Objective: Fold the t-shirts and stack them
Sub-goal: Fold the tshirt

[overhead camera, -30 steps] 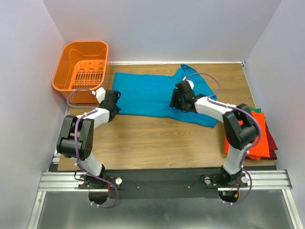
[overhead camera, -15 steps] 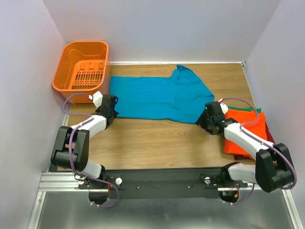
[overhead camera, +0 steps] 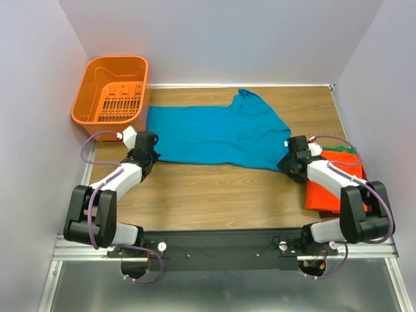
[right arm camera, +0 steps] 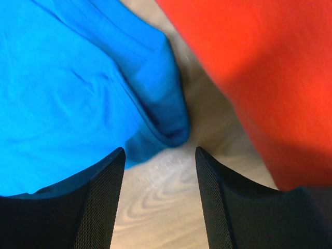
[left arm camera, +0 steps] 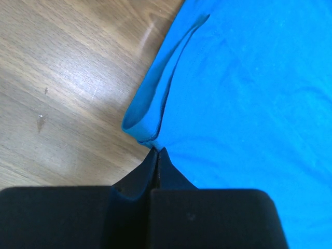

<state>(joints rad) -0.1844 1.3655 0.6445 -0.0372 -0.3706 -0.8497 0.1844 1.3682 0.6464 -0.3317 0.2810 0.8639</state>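
The teal-blue t-shirt (overhead camera: 214,133) lies spread flat across the far half of the table, its small white tag (overhead camera: 286,143) near its right edge. My left gripper (overhead camera: 144,151) is shut on its near-left hem corner; in the left wrist view the gripper (left arm camera: 157,150) pinches the cloth (left arm camera: 249,93) right at the folded hem. My right gripper (overhead camera: 290,162) is open and empty, low over the wood just short of the shirt's near-right corner (right arm camera: 168,122), with the jaws (right arm camera: 160,151) apart. The orange t-shirt (overhead camera: 331,188) lies folded at the right, and also shows in the right wrist view (right arm camera: 259,78). A green edge (overhead camera: 338,154) shows behind it. The dark red one peeks out beneath the orange one.
An orange slotted basket (overhead camera: 110,88) stands at the far-left corner, close to the shirt's left edge. White walls close in the table on the left, back and right. Bare wood (overhead camera: 214,188) lies between the shirt and the arm bases.
My right arm has swung from the middle of the teal shirt to its near-right corner. The shirt now lies wider and flatter, drawn a little to the left. My left gripper stays on its corner.
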